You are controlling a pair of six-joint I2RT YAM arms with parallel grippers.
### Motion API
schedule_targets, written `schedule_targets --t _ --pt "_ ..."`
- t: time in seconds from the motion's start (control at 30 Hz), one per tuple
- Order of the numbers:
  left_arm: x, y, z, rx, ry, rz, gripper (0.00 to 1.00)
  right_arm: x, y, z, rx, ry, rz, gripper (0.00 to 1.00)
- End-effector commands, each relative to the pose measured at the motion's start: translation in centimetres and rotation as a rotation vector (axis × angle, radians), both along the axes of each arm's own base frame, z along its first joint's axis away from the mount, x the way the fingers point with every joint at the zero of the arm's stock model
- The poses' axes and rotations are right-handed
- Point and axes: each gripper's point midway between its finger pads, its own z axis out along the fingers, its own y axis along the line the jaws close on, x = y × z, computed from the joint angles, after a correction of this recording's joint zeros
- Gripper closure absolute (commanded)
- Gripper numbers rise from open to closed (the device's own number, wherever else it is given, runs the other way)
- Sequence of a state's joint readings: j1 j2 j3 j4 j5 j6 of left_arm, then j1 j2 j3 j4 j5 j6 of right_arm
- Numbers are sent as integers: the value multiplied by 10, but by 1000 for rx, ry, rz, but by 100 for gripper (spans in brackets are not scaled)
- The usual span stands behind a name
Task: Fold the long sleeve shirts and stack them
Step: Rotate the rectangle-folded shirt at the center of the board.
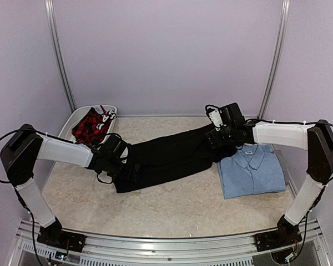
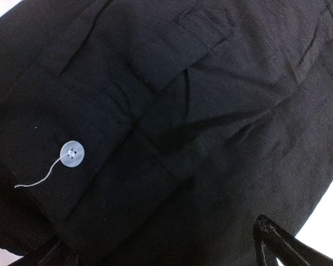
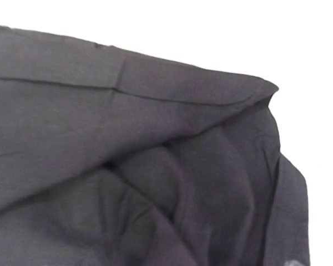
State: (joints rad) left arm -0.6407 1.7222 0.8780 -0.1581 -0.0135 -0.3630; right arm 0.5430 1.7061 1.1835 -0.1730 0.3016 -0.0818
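left arm (image 1: 64, 151), right arm (image 1: 283, 134) outstretched inward
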Motion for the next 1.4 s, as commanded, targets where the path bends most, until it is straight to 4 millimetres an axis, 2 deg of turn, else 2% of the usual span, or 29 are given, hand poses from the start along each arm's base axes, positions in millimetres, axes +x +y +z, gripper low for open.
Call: schedule_targets --t 0.0,0.17,0.3,0.43,0.53,0.6,0.7,0.8,0.93,1.03,1.13,1.37 --pt "-73 -17 -31 6 170 -76 1 -15 1 0 49 17 20 12" --pt "-131 -35 -34 14 244 -137 1 -25 -2 12 79 -1 27 12" --pt "-175 -46 -30 42 293 -200 1 -31 -4 14 97 -1 21 12" --pt "-217 -54 -20 52 357 -310 1 -26 -5 -3 87 53 -19 12" --pt "-234 -61 -5 32 376 -383 1 -16 -5 -20 70 95 -70 13" --pt "-231 -72 16 -16 341 -411 1 -9 -2 -29 64 106 -86 14" --pt "-215 -94 59 -132 250 -448 1 5 15 -35 98 117 -60 15" --pt "-189 -109 103 -220 111 -457 1 19 39 -42 179 145 -18 15" --pt "-147 -116 143 -347 -37 -407 1 34 59 -59 266 187 -38 13" --pt "-122 -113 156 -380 -106 -362 1 45 69 -72 324 227 -65 12" --pt "-103 -110 156 -355 -143 -327 1 55 79 -83 399 267 -77 10" --pt "-83 -111 140 -289 -159 -311 1 73 90 -97 531 334 -83 8"
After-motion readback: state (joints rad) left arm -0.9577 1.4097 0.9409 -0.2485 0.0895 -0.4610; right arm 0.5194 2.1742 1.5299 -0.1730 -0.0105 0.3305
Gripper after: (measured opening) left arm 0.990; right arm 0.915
